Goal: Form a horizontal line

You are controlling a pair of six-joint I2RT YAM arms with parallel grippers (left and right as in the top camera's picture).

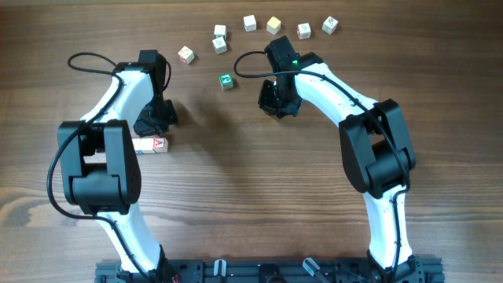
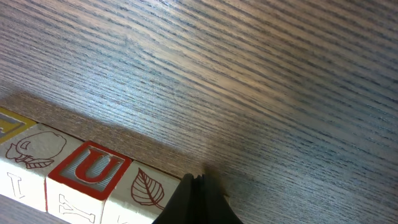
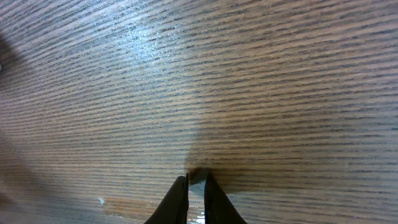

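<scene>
The line (image 1: 156,145) lay nearest, half under the left arm, cubes touching. One U cube (image 2: 93,169) showed its letter in red beside a leaf drawing. The left gripper (image 2: 198,182) was pinched together, empty. Farther off, the right gripper (image 3: 197,186) hung barely apart near a green cube (image 1: 226,80).

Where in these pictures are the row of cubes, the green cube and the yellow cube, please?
Row of cubes (image 2: 93,168): left wrist view, on the red-framed U face mid-row.
Green cube (image 1: 226,80): overhead view, on its top face.
Yellow cube (image 1: 273,25): overhead view, on its top face.
</scene>
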